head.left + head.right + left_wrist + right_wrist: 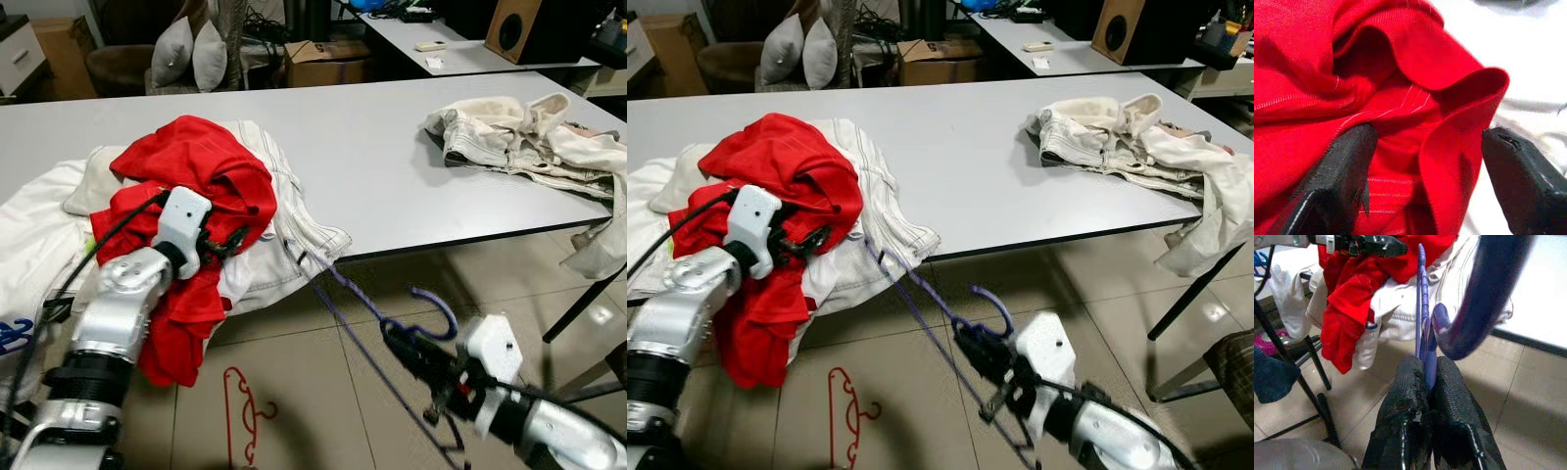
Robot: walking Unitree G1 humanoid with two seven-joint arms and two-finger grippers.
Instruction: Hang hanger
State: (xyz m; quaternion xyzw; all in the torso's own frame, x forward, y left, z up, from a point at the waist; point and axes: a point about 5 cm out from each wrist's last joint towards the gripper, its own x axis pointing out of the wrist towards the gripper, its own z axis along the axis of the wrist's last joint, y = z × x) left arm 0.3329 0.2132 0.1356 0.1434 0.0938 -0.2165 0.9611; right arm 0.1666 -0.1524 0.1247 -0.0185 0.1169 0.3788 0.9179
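A purple hanger (436, 308) is held below the table's front edge, hook up, and one arm of it slants up to the white clothes at the edge. My right gripper (397, 338) is shut on its neck just under the hook, as the right wrist view shows (1427, 382). A red garment (196, 166) is heaped on white clothes (284, 215) at the table's left front and hangs over the edge. My left gripper (230, 240) is pushed into it, open, with a fold of red cloth (1449, 127) between its fingers (1337, 166).
The grey table (372, 147) also carries a cream jacket (519, 137) at its right end, partly hanging off. A red hanger (240, 411) lies on the tiled floor in front of me. A blue hanger (12, 333) is at far left. A table leg (578, 304) stands at right.
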